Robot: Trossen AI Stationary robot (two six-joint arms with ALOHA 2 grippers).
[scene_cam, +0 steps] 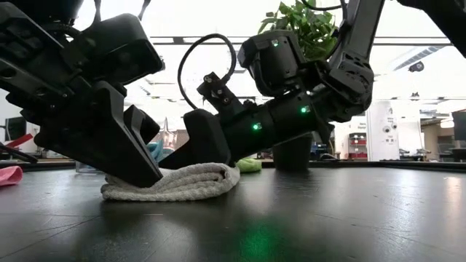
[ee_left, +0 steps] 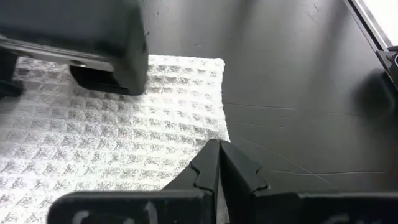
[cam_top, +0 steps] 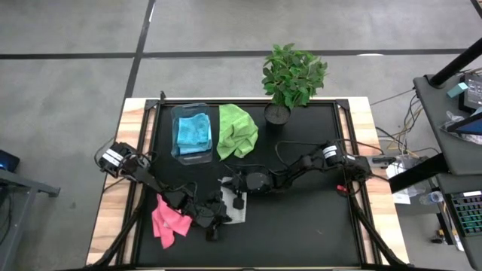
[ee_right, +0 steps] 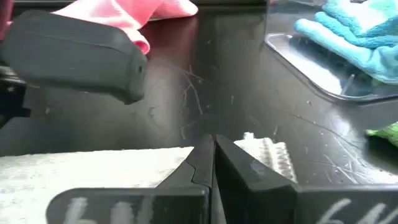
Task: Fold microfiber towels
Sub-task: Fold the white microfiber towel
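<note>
Both arms reach low over the dark worktop and meet at the pale grey-white towel, which lies folded in a thick flat bundle on the worktop's near-middle.

The left end effector has its fingers pressed together, tips down at the towel's edge where the waffle weave meets the bare worktop. Whether a fold of cloth is caught between the tips is hard to say from these views; no cloth shows between them.

The right end effector is likewise pressed together, its tips at the towel's opposite border, with a rolled lip of the weave just beside them. In the low view the two end effectors stand at either end of the bundle, both angled down onto it.

The pink towel lies crumpled just beyond the left end effector, on the side away from the right arm and apart from the grey-white towel.

Farther ahead of the right end effector sits the clear plastic bin with a light blue towel inside it. The lime green towel lies bunched beside the bin, touching or nearly touching its wall, and the green potted plant stands past that at the worktop's far edge.
</note>
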